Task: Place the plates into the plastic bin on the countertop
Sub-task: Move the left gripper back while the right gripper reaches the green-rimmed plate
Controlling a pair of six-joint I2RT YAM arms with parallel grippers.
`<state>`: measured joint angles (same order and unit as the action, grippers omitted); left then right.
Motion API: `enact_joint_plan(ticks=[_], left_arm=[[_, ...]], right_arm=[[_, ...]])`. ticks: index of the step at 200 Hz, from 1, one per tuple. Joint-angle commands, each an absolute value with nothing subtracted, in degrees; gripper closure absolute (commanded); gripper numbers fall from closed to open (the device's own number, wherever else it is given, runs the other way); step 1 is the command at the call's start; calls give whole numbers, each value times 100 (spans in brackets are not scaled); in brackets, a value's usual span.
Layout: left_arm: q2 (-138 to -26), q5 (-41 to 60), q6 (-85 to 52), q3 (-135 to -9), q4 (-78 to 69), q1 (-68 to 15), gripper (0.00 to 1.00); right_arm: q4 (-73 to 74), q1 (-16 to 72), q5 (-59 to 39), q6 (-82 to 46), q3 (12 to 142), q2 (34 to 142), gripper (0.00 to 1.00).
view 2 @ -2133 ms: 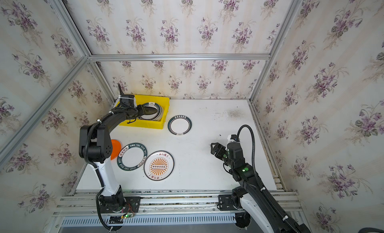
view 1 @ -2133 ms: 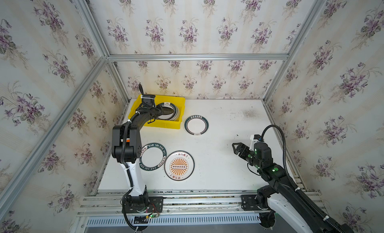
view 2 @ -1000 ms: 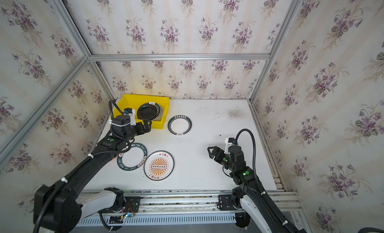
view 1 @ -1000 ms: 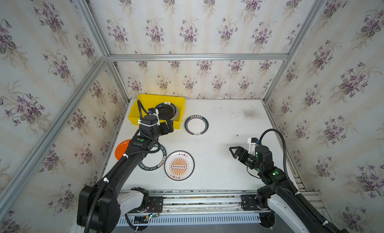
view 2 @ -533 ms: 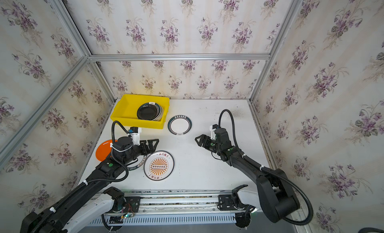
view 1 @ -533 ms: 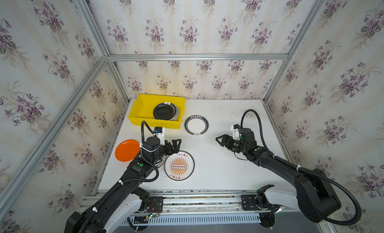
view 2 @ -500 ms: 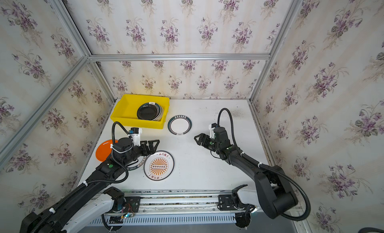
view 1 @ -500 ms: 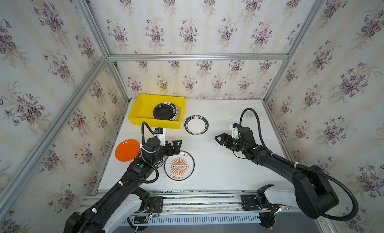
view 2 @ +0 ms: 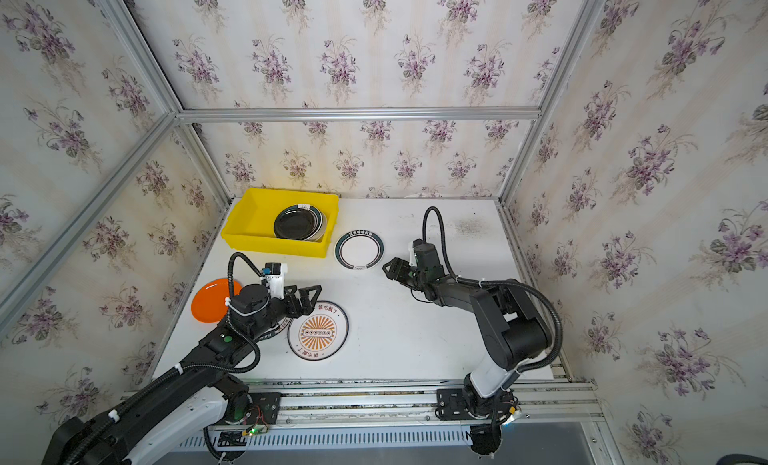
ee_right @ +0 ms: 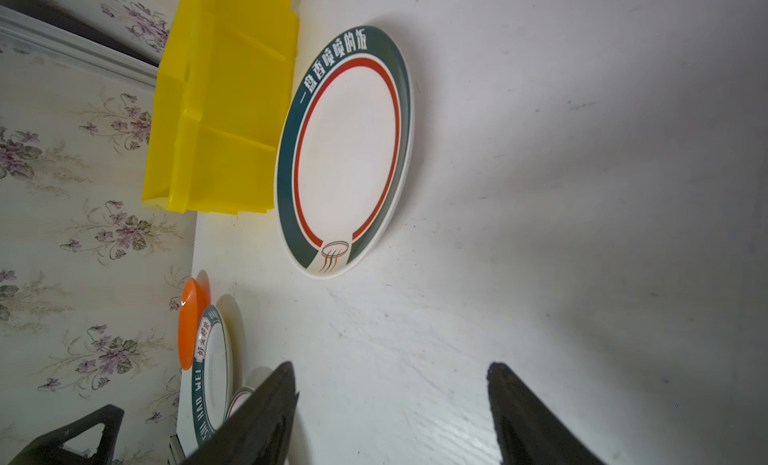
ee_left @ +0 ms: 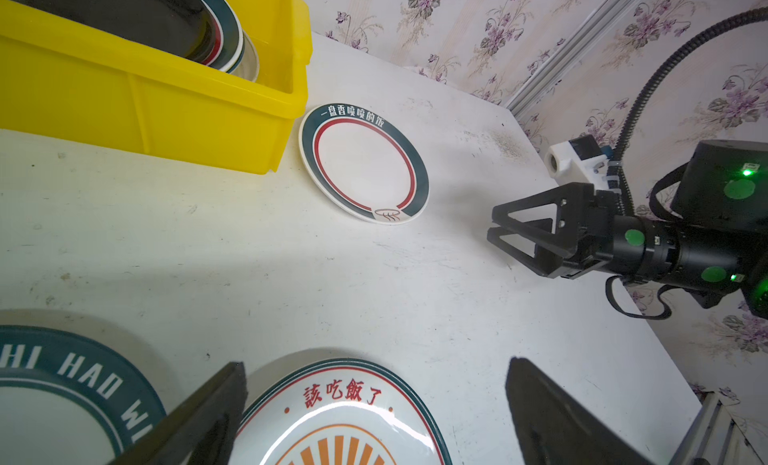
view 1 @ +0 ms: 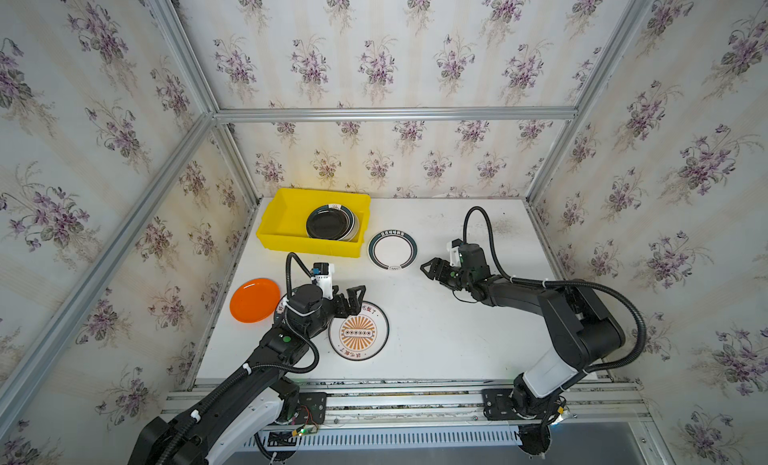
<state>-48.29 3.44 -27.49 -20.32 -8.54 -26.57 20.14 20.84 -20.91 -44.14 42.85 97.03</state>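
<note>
Facing the green-rimmed plate (view 1: 392, 251) across a short strip of bare counter (view 1: 436, 338), the right gripper (view 1: 426, 268) has its jaws apart with nothing between them. That plate lies flat just beside the right end wall of the yellow bin (view 1: 307, 247), which sits in the counter's back left corner and holds a stack topped by a black plate (view 1: 328, 223). Round, it offers no preferred axis; its near rim points at the right gripper, the nearer arm. The left gripper (view 1: 352, 296), spread wide and empty, hovers over the sunburst plate (view 1: 359, 332) toward the front edge.
</note>
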Motion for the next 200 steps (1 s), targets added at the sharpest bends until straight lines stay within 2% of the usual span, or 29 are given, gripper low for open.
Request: enact_joint_plan(ticks=[1, 37, 123, 148, 200], left_arm=[[-4928, 250, -2616, -2039, -1160, -2654, 0], [-5050, 284, -2610, -2043, -1236, -2653, 0], [-5265, 316, -2627, -2065, -1257, -2664, 0], [-5264, 297, -2624, -2064, -1247, -2658, 0], [-5382, 316, -2645, -2102, -1228, -2663, 0]], right_arm=[[2674, 2087, -2315, -4586, 4592, 10074, 28], [2861, 2099, -2510, -4702, 5096, 10721, 36], [2570, 2093, -2175, -4570, 5862, 11610, 49], [2499, 2099, -2232, -4613, 6058, 11790, 60], [2343, 2094, -2076, -4613, 6313, 11997, 62]])
